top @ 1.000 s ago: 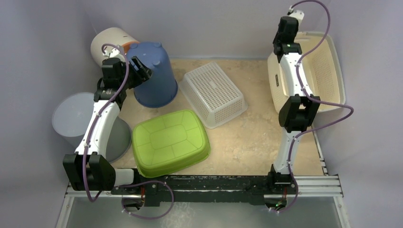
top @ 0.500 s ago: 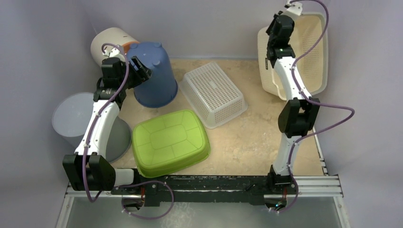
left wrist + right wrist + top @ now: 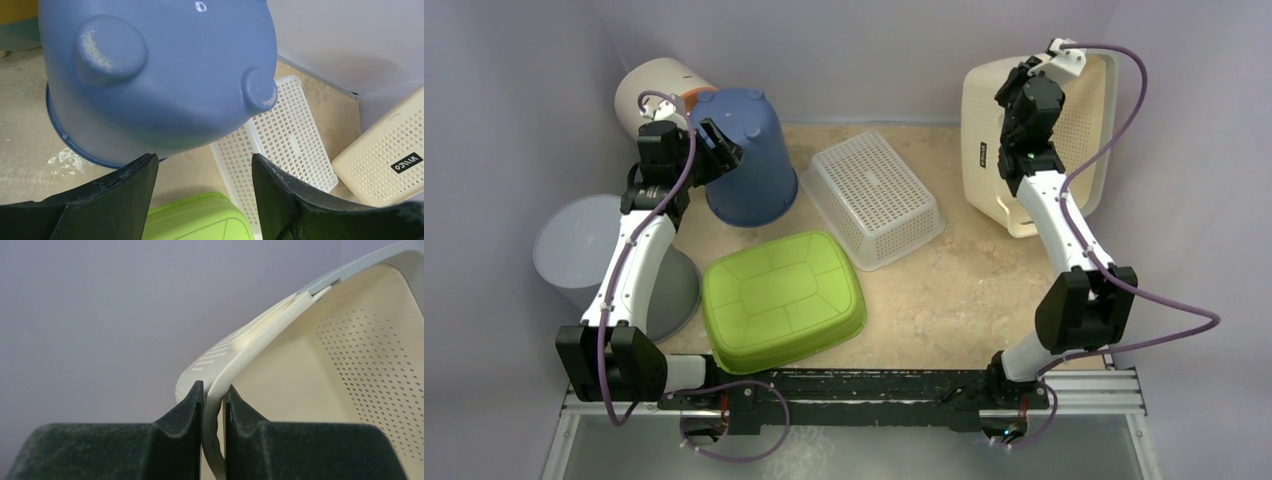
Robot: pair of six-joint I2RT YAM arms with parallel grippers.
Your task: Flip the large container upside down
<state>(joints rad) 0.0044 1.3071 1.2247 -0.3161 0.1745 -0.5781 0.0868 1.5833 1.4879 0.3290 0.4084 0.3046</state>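
The cream perforated plastic basket (image 3: pixel 986 150), likely light and flexible, stands on edge far right; the right hand (image 3: pixel 214 388) pinches its rim, a sound hold; the left hand (image 3: pixel 203 165) gapes wide.

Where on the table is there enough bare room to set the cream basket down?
The widest bare patch of table lies just in front of the cream basket, which the right gripper holds by its rim. The white basket and green tub border it on the left. The left side is crowded with the blue bucket and grey bin.
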